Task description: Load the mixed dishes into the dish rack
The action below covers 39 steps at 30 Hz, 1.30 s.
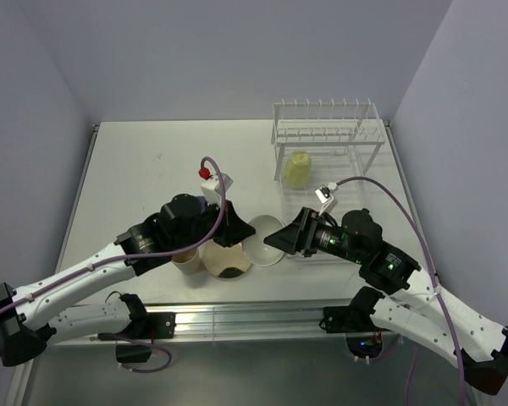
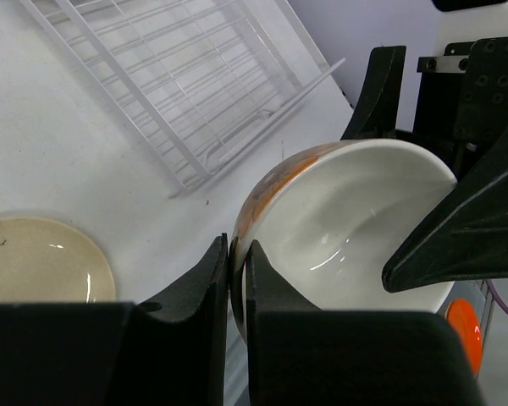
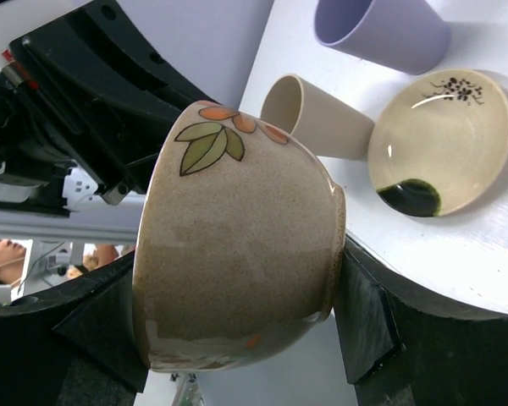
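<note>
The small bowl (image 1: 262,241), white inside and speckled tan outside with leaf marks, hangs tilted above the table between both grippers. My left gripper (image 2: 237,249) is shut on the bowl's rim (image 2: 347,228). My right gripper (image 3: 237,330) spans the bowl (image 3: 237,254), one finger at the base and one at the rim. The dish rack (image 1: 326,114) stands at the back right with the yellow-green mug (image 1: 297,169) lying in it. The cream plate (image 3: 444,139), tan tumbler (image 3: 317,118) and lavender tumbler (image 3: 381,30) sit on the table below. The lavender tumbler is hidden in the top view.
In the top view the plate (image 1: 227,258) and tan tumbler (image 1: 186,260) sit near the table's front edge under my left arm. The rack's grid base (image 2: 195,76) lies just beyond the bowl. Walls close off the back and both sides.
</note>
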Each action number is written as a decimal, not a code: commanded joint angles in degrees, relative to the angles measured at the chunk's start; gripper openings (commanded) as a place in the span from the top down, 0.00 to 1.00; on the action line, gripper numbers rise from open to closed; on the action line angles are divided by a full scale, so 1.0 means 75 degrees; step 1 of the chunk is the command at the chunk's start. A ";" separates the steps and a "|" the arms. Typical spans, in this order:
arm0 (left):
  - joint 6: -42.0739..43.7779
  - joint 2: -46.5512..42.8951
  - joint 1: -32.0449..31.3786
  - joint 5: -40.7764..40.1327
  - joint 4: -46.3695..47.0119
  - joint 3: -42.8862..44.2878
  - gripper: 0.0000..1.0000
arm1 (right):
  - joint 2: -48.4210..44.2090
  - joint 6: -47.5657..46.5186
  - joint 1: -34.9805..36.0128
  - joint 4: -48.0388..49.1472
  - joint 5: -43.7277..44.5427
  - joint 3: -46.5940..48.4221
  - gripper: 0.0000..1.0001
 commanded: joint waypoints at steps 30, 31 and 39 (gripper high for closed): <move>-0.0266 -0.0570 -0.0135 -0.1097 0.0031 0.0345 0.38 | -0.0141 -0.1274 0.0093 -0.2802 0.3555 0.1911 1.00; -0.0254 -0.0582 -0.0146 -0.1074 0.0031 0.0333 0.38 | 0.0022 -0.1356 0.0081 -0.3070 0.3721 0.2074 1.00; -0.0231 -0.0582 -0.0135 -0.0933 0.0137 0.0181 0.37 | 0.1089 -0.2154 -0.0258 -0.4244 0.5116 0.3528 1.00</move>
